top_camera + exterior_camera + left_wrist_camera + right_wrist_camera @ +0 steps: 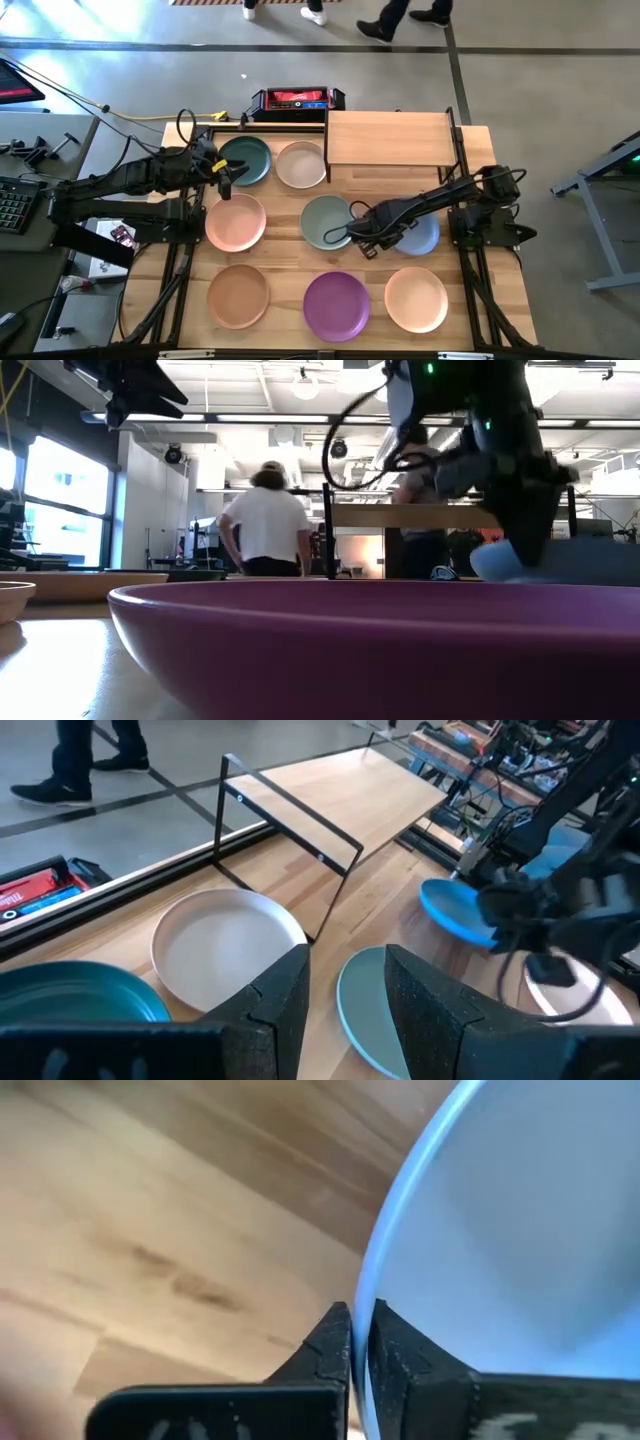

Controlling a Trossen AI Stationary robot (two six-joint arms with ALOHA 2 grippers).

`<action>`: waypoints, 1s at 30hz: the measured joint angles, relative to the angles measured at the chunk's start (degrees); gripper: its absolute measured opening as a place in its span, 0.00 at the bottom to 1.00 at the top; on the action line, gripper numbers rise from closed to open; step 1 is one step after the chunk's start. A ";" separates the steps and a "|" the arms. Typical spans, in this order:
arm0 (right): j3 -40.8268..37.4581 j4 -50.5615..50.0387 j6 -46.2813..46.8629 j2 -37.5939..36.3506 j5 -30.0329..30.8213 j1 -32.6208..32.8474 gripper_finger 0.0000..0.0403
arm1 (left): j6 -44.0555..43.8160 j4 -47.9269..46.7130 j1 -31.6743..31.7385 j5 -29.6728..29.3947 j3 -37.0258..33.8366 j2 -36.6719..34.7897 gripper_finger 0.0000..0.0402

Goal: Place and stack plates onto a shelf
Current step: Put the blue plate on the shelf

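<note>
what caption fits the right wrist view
Right gripper shut on the rim of the round matte blue plate above the slatted wooden tabletop.

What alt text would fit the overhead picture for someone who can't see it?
The right claw pinches the blue plate by its rim, on a wooden table with seven other coloured plates. The shelf is bare; the left claw hovers open by the dark teal plate.

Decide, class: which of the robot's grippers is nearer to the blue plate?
Right. The right gripper is shut on the blue plate's rim. The left gripper is open, across the table beside the dark teal plate.
</note>
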 joint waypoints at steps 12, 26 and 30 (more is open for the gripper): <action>15.14 -13.39 1.91 -0.02 5.00 2.51 0.00 | 1.44 -0.23 0.01 0.01 0.00 0.00 0.30; 31.53 -25.82 -4.30 -0.64 19.30 3.73 0.00 | 2.95 -0.21 0.00 -0.02 0.00 0.00 0.30; 32.67 -26.23 -9.83 -0.81 22.55 1.58 0.00 | 2.99 -0.17 0.00 0.00 0.00 0.00 0.30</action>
